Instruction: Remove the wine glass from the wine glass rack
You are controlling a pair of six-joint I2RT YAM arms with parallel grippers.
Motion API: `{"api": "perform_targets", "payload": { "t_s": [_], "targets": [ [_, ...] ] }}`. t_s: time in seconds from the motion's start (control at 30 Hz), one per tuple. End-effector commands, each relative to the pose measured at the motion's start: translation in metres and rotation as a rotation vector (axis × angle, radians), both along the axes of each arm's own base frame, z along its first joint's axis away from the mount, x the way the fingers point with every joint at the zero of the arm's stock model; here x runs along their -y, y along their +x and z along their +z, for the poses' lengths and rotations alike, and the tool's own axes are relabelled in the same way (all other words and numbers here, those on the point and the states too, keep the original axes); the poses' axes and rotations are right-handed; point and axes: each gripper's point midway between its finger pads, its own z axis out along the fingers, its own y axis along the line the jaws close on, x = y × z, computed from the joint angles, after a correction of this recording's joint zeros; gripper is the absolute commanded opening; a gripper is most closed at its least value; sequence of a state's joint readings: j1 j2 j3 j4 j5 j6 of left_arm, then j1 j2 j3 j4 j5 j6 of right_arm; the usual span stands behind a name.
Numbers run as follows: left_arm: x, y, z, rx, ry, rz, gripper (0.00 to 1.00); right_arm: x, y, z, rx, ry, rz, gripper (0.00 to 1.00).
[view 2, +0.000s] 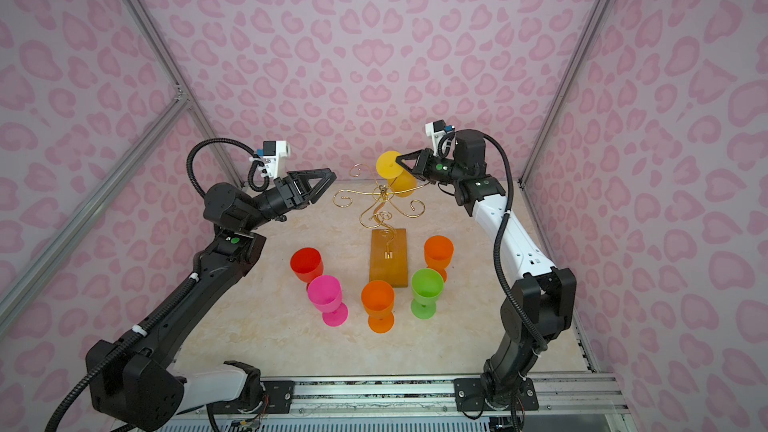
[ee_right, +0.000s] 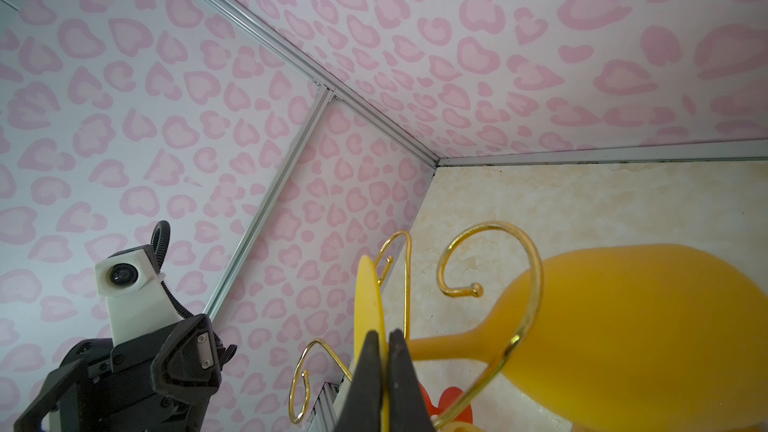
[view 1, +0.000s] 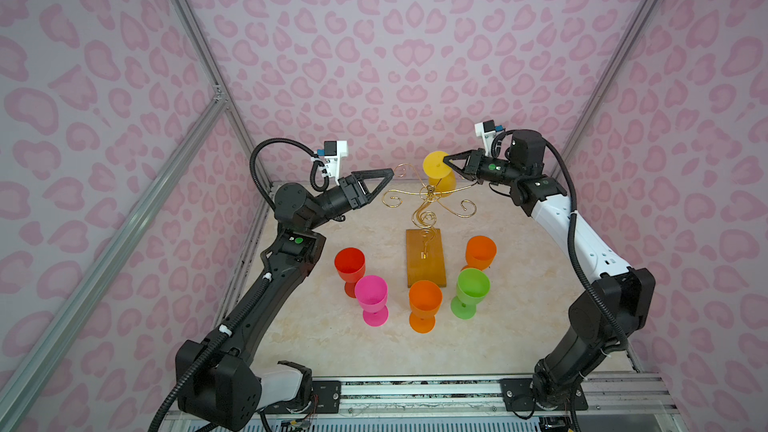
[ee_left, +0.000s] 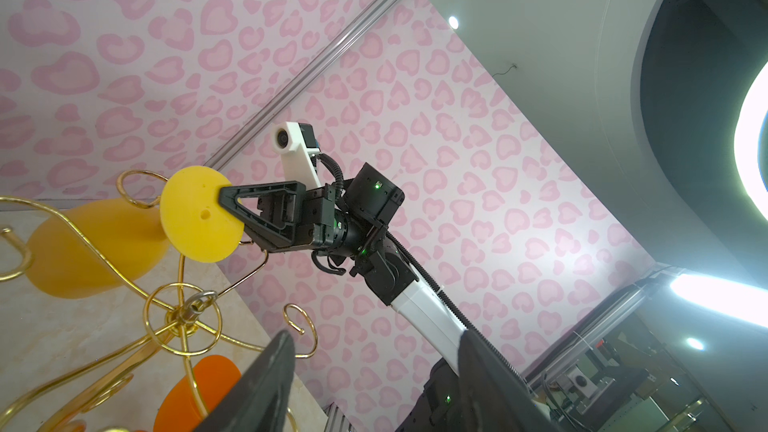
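Nearest me, three plastic glasses stand upright on the pale tabletop [view 1: 519, 317]: a pink glass [view 1: 371, 299] on the left, the near orange glass [view 1: 424, 305] in the middle and a green glass [view 1: 471, 290] on the right. Just behind them are a red glass [view 1: 350, 265] and the far orange glass [view 1: 481, 252], one on each side of the rack [view 1: 424, 263]. The near edge of its flat amber base lies just beside the near orange glass. A gold wire stem rises from that base and spreads into curled arms.

The left hand [view 1: 386, 178] hangs higher than those arms, just beside the curls on the left, its fingers apart and holding nothing.

Farthest back, on the rear right of the rack, the yellow wine glass [view 1: 435, 164] is upside down and tilted — foot uppermost, bowl below, its stem running through a curled arm. The right hand [view 1: 448, 160] is clamped on the rim of that foot, fingers pressed together on the thin disc — the right wrist view shows it plainly.
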State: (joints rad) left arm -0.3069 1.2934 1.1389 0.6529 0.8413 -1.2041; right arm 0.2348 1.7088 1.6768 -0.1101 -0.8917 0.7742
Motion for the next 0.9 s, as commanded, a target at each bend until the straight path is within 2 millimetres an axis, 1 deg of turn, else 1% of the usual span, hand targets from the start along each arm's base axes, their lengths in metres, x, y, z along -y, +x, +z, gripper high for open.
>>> {"api": "perform_targets", "payload": {
  "t_s": [0.0,0.2,0.6,0.7,0.87],
  "targets": [
    [-0.001,-0.006,0.007,0.05,0.001,-0.008,0.65,0.0,-0.003,-0.003,0.009,-0.012,0.011,0.03],
    [0.0,-0.006,0.008,0.049,0.0,-0.01,0.64,0.006,-0.004,-0.002,0.015,-0.015,0.001,0.03],
    [0.0,-0.006,0.008,0.048,0.0,-0.011,0.65,0.017,-0.003,-0.007,0.011,-0.023,-0.018,0.03],
    [0.0,-0.006,0.007,0.046,0.0,-0.01,0.65,0.02,-0.004,-0.005,0.015,-0.022,-0.023,0.03],
    [-0.001,-0.007,0.008,0.048,0.0,-0.007,0.64,0.022,-0.01,0.005,0.034,-0.02,-0.022,0.03]
  ]
}}
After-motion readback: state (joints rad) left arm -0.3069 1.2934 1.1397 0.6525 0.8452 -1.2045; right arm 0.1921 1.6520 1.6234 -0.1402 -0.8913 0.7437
